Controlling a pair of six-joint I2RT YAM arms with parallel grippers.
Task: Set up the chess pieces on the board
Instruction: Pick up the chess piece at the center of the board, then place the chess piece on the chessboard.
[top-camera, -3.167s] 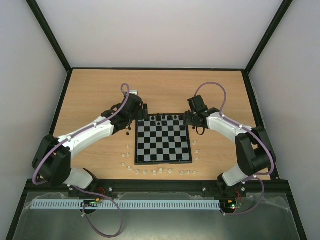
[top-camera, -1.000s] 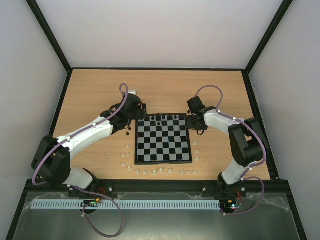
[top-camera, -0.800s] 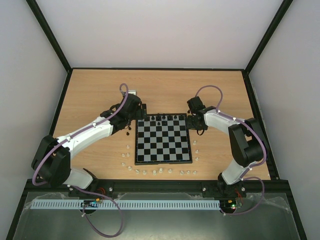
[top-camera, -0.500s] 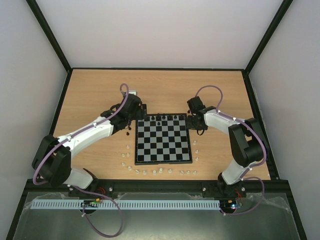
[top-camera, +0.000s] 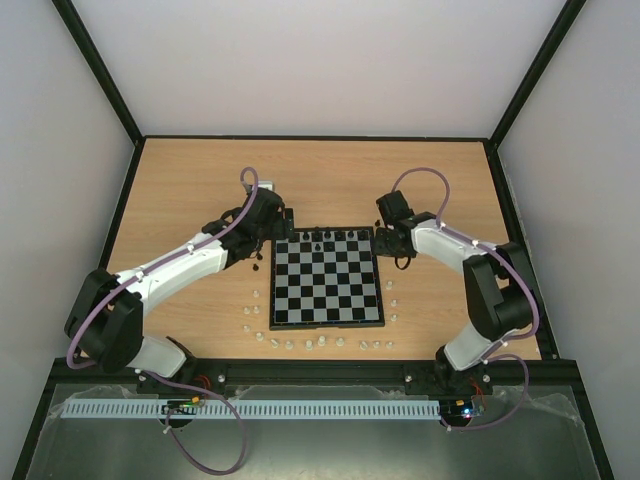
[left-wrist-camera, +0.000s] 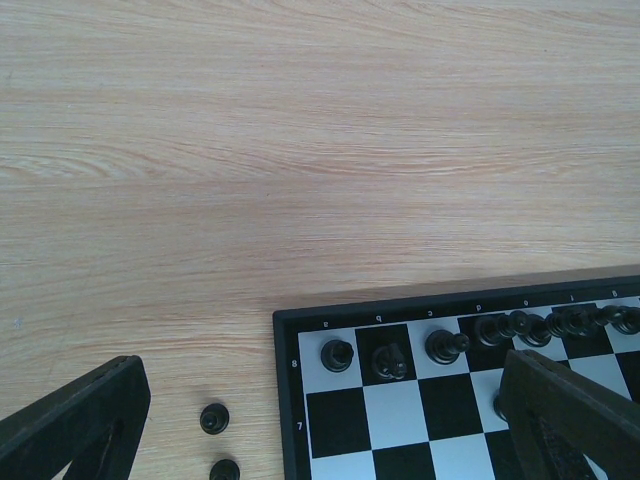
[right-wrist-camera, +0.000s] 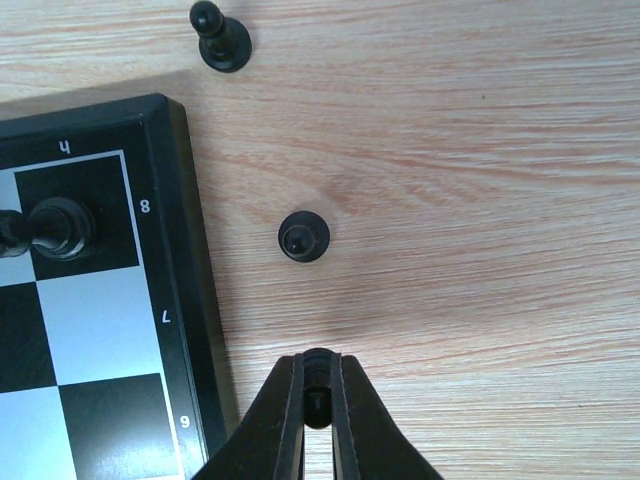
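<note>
our right gripper has just pinched shut on a black piece on the table just beside the board — we judge it ready to lift across — while our left gripper hangs open.

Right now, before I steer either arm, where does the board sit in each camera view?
Top external: the board sits mid-frame, between the two arms.
Left wrist: the board fills the lower right, its far-left corner showing.
Right wrist: the board runs along the left edge, its far-right corner showing.
Shared landmark: the row of black pieces on the board's far rank.
</note>
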